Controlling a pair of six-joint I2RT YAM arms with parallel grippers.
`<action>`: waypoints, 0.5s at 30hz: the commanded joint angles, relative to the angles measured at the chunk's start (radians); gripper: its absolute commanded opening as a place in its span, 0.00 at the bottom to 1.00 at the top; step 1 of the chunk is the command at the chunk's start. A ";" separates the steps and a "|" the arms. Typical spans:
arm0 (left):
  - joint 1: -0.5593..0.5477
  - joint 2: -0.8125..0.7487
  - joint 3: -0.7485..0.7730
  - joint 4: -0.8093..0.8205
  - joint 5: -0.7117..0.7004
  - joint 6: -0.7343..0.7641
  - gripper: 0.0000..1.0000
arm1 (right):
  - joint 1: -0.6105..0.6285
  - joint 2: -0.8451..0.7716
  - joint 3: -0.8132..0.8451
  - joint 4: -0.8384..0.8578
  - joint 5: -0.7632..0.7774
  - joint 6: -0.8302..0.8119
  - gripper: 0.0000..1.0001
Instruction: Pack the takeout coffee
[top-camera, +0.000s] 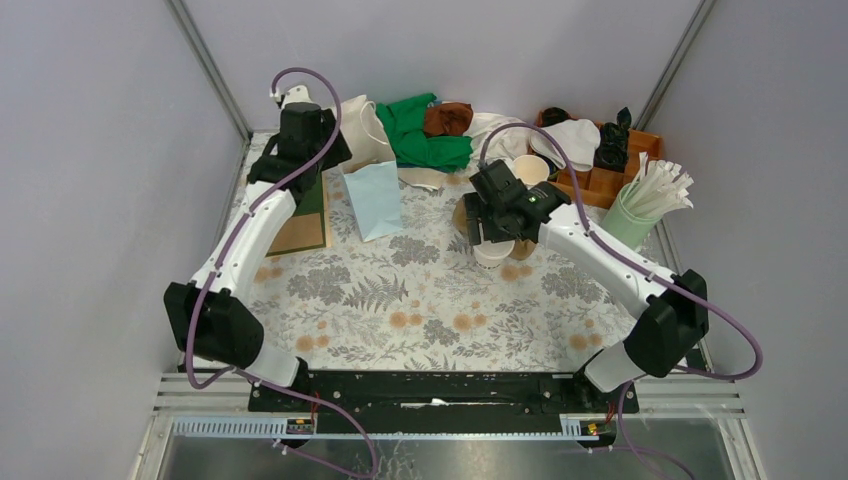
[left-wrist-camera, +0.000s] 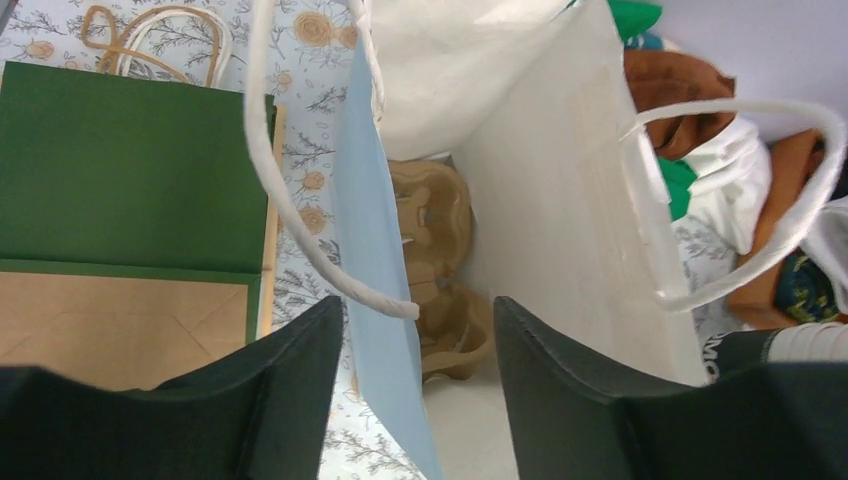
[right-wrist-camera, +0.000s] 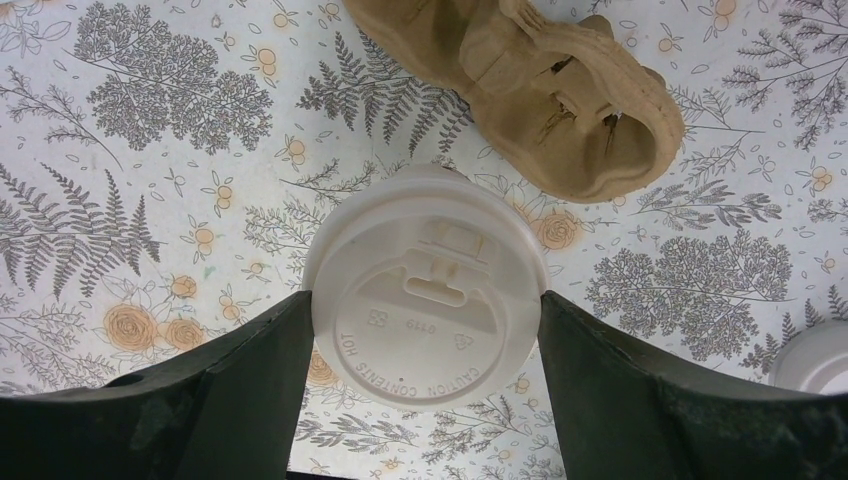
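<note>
We note plain pale grey walls (top-camera: 90, 150), aluminium corner posts (top-camera: 205, 65), and a floral-print tablecloth (top-camera: 400, 300) under even, diffuse light.

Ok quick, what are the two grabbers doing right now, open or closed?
Left gripper: open, fingers apart on either side of the blue bag wall.
Right gripper: closed on the takeout coffee, holding it by the top.

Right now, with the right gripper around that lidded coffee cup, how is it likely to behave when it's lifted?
The takeout coffee cup is paper, so its wall would probably dent under a hard squeeze. The right gripper pinches at its white lid, which looks smooth and might slip or pop loose. How full it is doesn't show; if full, tilting could spill.
</note>
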 joint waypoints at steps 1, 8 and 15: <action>0.004 0.003 0.052 -0.017 0.027 0.008 0.54 | 0.010 -0.067 -0.008 0.010 -0.007 -0.031 0.80; -0.028 -0.024 0.081 -0.114 0.140 0.031 0.00 | 0.010 -0.108 -0.022 0.001 0.000 -0.048 0.80; -0.166 -0.155 0.075 -0.240 0.182 0.067 0.00 | 0.010 -0.169 -0.065 -0.004 0.050 -0.057 0.79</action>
